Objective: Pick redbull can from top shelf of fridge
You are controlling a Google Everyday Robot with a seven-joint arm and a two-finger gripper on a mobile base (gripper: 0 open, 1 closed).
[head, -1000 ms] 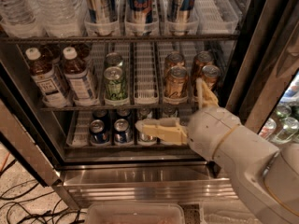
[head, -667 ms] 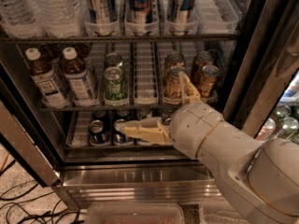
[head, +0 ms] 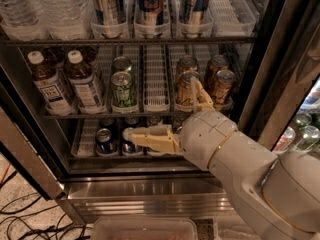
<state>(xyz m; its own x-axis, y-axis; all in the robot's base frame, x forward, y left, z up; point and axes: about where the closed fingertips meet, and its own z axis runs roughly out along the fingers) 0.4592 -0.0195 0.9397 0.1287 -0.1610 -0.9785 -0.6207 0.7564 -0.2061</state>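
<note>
The gripper (head: 160, 106) sits low inside the open fridge (head: 261, 74). Its two cream fingers are spread wide with nothing between them. One finger (head: 147, 138) reaches out leftward at the level of the lowest rack. The other finger (head: 200, 96) points upward in front of the middle rack. The redbull cans (head: 150, 4), three tall slim ones, stand upright well above both fingers. Each sits in its own clear lane tray on the top shelf (head: 130, 42), and none is touched. Farther up and to the left of the fingers, on that same shelf, are clear water bottles (head: 55, 6). The upward finger's tip lies in front of a bronze can (head: 186, 86), with a second bronze can (head: 223, 84) just to its right. A green can (head: 123, 89) stands above the leftward finger, and brown bottles with white caps (head: 82, 79) stand up and left of it. Short dark-blue cans (head: 105, 140) sit just beyond the leftward fingertip. The white arm (head: 235, 159) runs down and right from the fingers, across the fridge's steel base. Below lies a clear bin (head: 145, 229), and dark cables (head: 20, 219) trail on the floor at lower left.
</note>
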